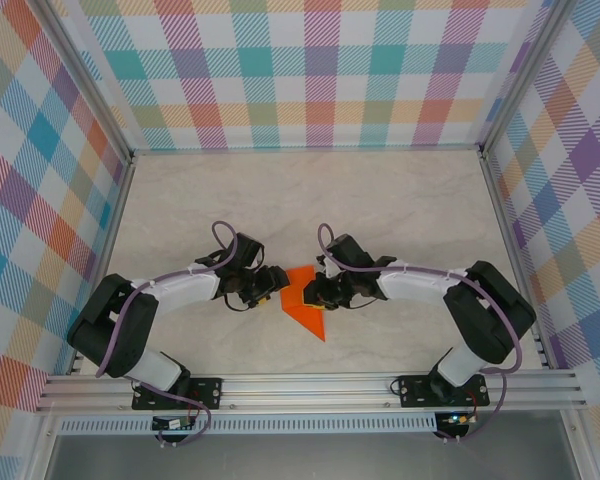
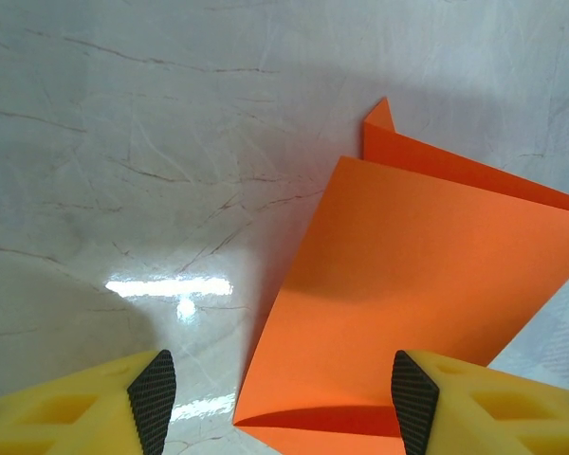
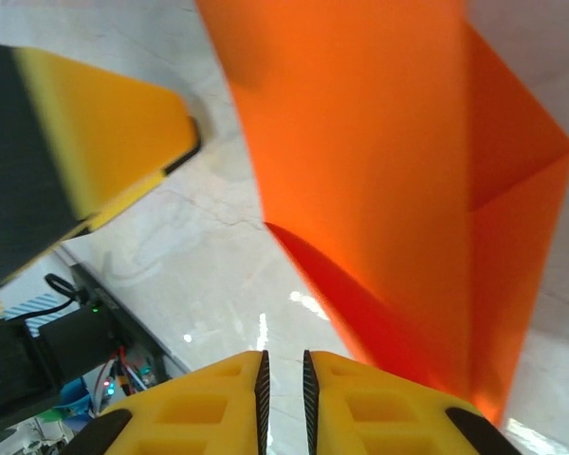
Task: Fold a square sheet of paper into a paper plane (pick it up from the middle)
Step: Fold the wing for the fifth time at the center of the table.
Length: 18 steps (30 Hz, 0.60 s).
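Note:
The orange paper plane (image 1: pixel 305 305) lies partly folded on the table between my two grippers, its point toward the near edge. In the left wrist view the paper (image 2: pixel 427 284) has a top layer bowed up off the layer beneath. My left gripper (image 2: pixel 283 403) stands open, and the paper's near corner lies between its fingers, untouched. From above, the left gripper (image 1: pixel 273 285) sits at the paper's left edge and the right gripper (image 1: pixel 317 290) at its right edge. My right gripper (image 3: pixel 283 379) is shut to a thin slit with nothing in it; the paper (image 3: pixel 379 161) rises just beside its right finger.
The marble-patterned table (image 1: pixel 400 210) is walled by checked panels on three sides. An aluminium rail (image 1: pixel 310 385) runs along the near edge by the arm bases. The left gripper's yellow finger (image 3: pixel 95 142) shows close by in the right wrist view.

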Available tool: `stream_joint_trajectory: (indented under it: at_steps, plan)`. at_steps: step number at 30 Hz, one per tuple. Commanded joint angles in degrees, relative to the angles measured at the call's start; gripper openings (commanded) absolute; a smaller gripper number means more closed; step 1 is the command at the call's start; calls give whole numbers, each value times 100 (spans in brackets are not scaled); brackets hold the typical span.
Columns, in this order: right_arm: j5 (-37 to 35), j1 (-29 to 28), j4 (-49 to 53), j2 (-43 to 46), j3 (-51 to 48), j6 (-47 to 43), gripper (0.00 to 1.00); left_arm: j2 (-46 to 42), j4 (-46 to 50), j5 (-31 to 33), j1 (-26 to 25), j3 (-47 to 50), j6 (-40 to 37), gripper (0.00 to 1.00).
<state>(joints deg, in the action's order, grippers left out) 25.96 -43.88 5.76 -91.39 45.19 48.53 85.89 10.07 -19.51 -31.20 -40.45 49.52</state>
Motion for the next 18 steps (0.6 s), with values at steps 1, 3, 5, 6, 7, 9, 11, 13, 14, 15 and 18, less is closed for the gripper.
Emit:
stream_joint_trajectory:
  at_steps: [1,3,5,6,7,9,11,13,14,15,18]
  plan:
    - [-61,15,81,-57,-56,-177,19,69,-41,-87,97,-147,-25,64]
    - [-160,20,129,-54,-75,-216,20,77,-22,-96,97,-160,-38,64]
    - [-307,27,252,-126,-79,-269,20,80,-22,-102,101,-164,-44,64]
    - [-326,29,259,-162,-92,-283,20,86,-30,-111,97,-164,-38,64]
    - [-352,37,244,-213,-119,-283,20,95,-31,-138,97,-164,-39,65]
    - [-319,57,124,-309,-171,-270,20,110,-55,-167,97,-162,-41,65]
    - [-289,81,-11,-395,-232,-245,20,121,-81,-176,96,-165,-34,65]
    - [-250,131,-203,-428,-357,-194,20,144,-84,-200,97,-182,-39,65]
    - [-192,182,-297,-440,-436,-167,20,155,-84,-203,97,-187,-52,65]
    - [-134,231,-407,-449,-499,-139,20,165,-90,-210,97,-196,-48,66]
    - [125,378,-789,-467,-736,-65,20,230,-125,-261,97,-225,-61,66]
